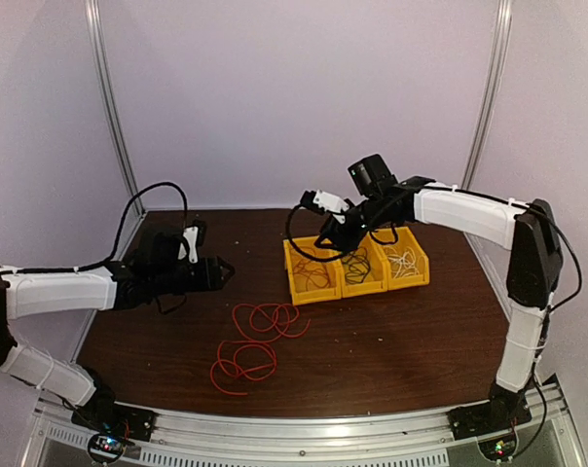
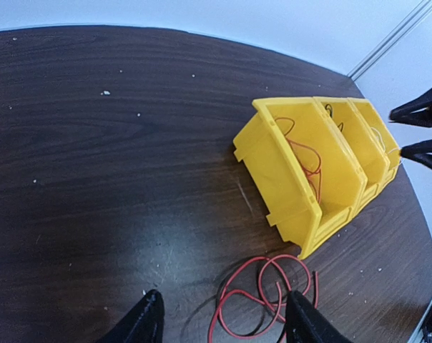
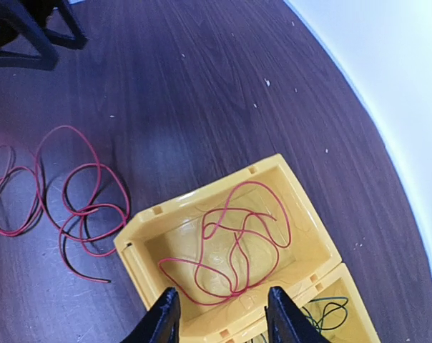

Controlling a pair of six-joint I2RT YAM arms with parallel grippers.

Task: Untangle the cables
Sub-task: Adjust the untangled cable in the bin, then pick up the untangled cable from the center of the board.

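Note:
Loose red cable [image 1: 258,338] lies in loops on the dark table, in front of three joined yellow bins [image 1: 299,292]. A second red cable [image 3: 237,243] is coiled in the left bin [image 3: 302,196]. A dark cable [image 1: 357,265] lies in the middle bin and a white one [image 1: 403,261] in the right bin. My right gripper [image 3: 223,318] hovers open just above the left bin with nothing between its fingers. My left gripper [image 2: 223,325] is open above the table, and the loose red loops [image 2: 266,296] lie below its right finger.
The bins [image 2: 302,164] stand mid-table toward the back right. White walls with metal posts [image 1: 114,107] enclose the table at the back and sides. The left gripper [image 3: 30,32] shows at the top left of the right wrist view.

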